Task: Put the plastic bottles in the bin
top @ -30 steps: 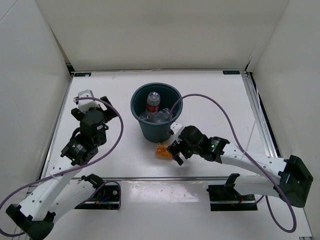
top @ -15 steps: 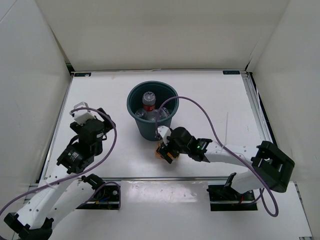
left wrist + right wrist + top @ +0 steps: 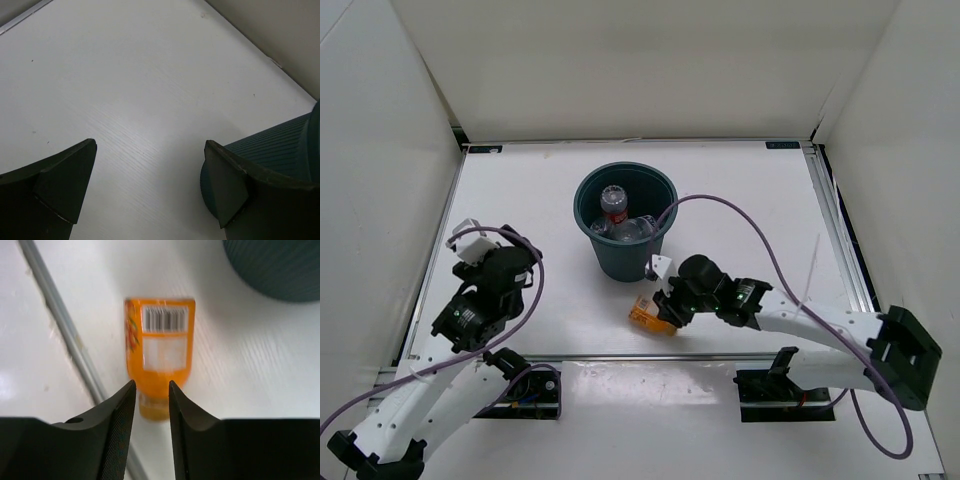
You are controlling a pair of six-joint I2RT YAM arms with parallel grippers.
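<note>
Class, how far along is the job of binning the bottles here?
Done: several bottles, one red-labelled, sit in the bin. In hand: the right gripper, its jaws flanking the orange bottle lying on the table. Remaining: binning it.

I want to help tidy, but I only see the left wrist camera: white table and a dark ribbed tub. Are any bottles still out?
Observer: Yes, one stubby orange plastic bottle lies on its side on the white table near the round dark blue-grey plastic bin.
Operator: Is a claw grabbing it?
Observer: The right claw is at its narrow end; whether it grips, I cannot tell.
Operator: What's inside the bin?
Observer: Some clear plastic bottles, including a red-labelled bottle.
</note>
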